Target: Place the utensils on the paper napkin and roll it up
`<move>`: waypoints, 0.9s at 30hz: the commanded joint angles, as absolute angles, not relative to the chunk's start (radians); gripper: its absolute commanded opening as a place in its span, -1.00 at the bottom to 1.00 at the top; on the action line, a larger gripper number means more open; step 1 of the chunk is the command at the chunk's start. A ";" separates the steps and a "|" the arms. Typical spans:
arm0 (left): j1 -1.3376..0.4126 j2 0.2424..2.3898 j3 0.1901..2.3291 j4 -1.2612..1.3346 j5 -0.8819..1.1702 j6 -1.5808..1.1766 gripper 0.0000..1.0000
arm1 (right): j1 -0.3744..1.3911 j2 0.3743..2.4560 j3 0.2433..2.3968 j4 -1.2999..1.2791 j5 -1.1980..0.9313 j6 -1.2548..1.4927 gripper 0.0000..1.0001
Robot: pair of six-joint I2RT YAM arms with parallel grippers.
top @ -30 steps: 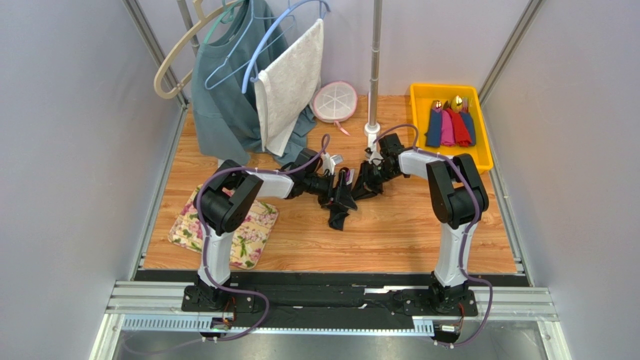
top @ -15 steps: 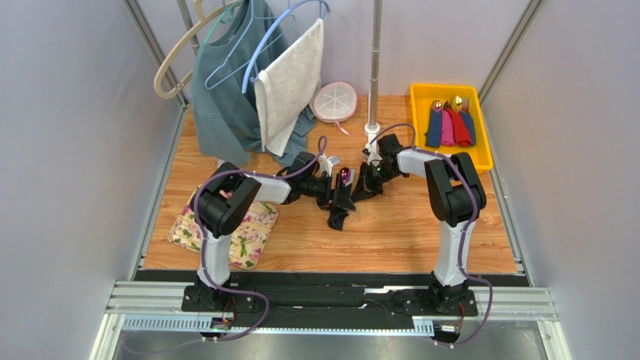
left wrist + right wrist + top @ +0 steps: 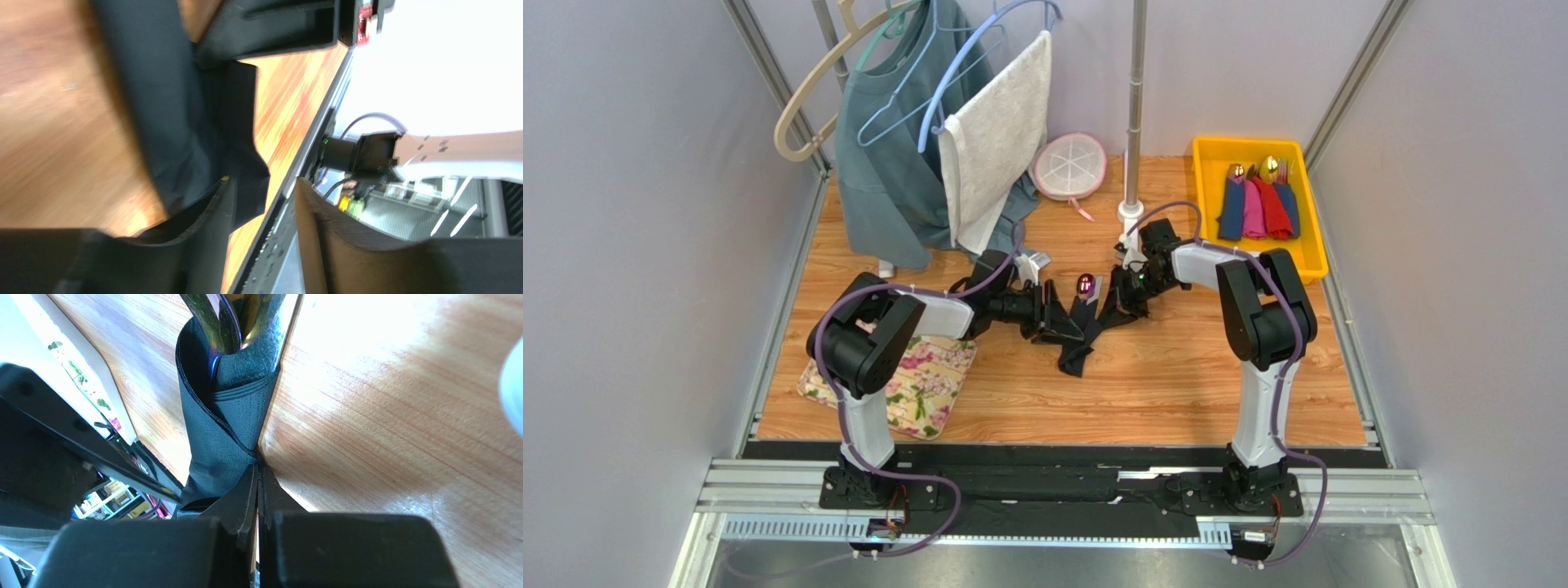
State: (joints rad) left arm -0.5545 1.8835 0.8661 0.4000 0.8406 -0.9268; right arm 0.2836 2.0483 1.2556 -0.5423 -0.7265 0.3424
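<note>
The black paper napkin (image 3: 1078, 337) lies mid-table as a loose roll around the utensils; the spoon's purple-pink bowl (image 3: 1085, 284) sticks out of its far end. In the right wrist view the napkin roll (image 3: 224, 422) wraps iridescent utensil handles (image 3: 228, 321). My right gripper (image 3: 1122, 301) is shut, pinching the napkin's edge (image 3: 258, 468). My left gripper (image 3: 1058, 321) is open just left of the roll. In the left wrist view the napkin (image 3: 175, 116) hangs beside the left finger (image 3: 202, 239), and the gripper (image 3: 263, 199) holds nothing.
A floral mat (image 3: 906, 380) lies at the near left under the left arm. A yellow tray (image 3: 1200, 165) with coloured rolled napkins sits back right. A pole base (image 3: 1128, 218) stands just behind the right gripper. Hanging clothes (image 3: 928, 159) and a round white lid (image 3: 1069, 165) are behind.
My left gripper has drawn back to the left off the roll and closed partway, uncovering the spoon bowl. The right gripper shifted slightly and stays pinched on the napkin.
</note>
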 commanded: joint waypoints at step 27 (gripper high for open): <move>-0.615 2.008 0.953 0.174 0.822 -0.812 -0.79 | 0.284 2.071 1.235 -0.518 -0.649 0.325 -1.00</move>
